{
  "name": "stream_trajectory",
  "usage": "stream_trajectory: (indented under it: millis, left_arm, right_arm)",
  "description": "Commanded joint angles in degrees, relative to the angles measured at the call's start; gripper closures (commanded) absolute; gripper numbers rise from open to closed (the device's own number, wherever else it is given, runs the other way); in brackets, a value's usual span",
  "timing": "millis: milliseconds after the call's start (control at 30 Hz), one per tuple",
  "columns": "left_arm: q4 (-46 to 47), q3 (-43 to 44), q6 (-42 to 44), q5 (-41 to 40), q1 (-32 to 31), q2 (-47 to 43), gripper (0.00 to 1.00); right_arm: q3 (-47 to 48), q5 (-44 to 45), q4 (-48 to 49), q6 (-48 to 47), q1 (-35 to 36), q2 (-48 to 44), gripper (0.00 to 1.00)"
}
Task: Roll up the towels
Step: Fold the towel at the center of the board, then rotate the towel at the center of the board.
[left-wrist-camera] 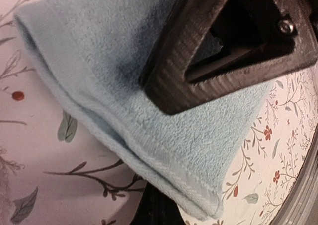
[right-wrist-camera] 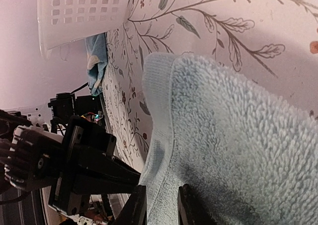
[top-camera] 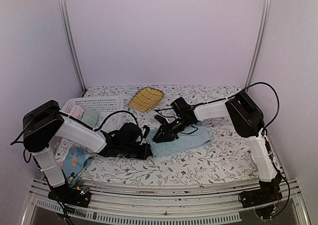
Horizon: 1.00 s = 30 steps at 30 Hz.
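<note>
Two claws at the left end of the plain towel [top-camera: 185, 138], which lies centre-frame, long axis left-right: my left gripper [top-camera: 148, 151] is shut at that corner, right gripper [top-camera: 160, 134] slightly parted beside it; printed towel [top-camera: 74, 161] lower left

Soft, even light with a faint violet cast fills the overhead view. The desk [top-camera: 218, 158] carries only weak, diffuse shadows and shows no glare. In the left wrist view the plain blue towel [left-wrist-camera: 89, 66] is sharp down to its nap, with a dark, soft-edged shadow across its middle. The right wrist view shows its terry loops crisply. There the white basket [right-wrist-camera: 79, 11] at top left looks bright and slightly washed out, and the lower left is dim.
</note>
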Motion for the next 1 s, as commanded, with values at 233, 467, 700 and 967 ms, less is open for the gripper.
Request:
stream_trajectory:
  millis: [233, 467, 700, 967]
  left_arm:
    - [-12.93, -2.02, 2.15, -5.08, -1.08, -14.61, 1.0]
    - [-14.44, 11.67, 7.87, -6.54, -1.07, -6.0, 1.0]
    - [-14.67, 20.68, 8.37, -3.1, -0.52, 6.24, 1.0]
    - [-16.02, 18.63, 6.05, -1.18, 0.59, 9.3, 1.0]
  right_arm:
    - [-1.81, -2.66, -5.07, -13.17, -11.25, -12.74, 0.75]
    - [1.56, 6.81, -18.64, -32.94, -15.82, -14.52, 0.76]
    - [1.21, 15.04, -21.16, -39.57, -16.61, -9.83, 0.82]
    - [-3.15, 18.81, -21.94, -38.83, -20.82, -9.6, 0.85]
